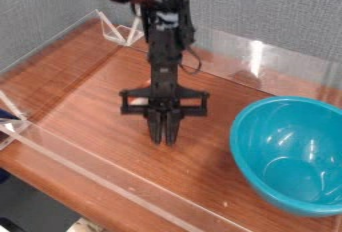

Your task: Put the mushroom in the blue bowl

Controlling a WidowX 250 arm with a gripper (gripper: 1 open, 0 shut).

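Glossy teal-blue bowl (286, 156), reddish-brown tabletop (80, 161)
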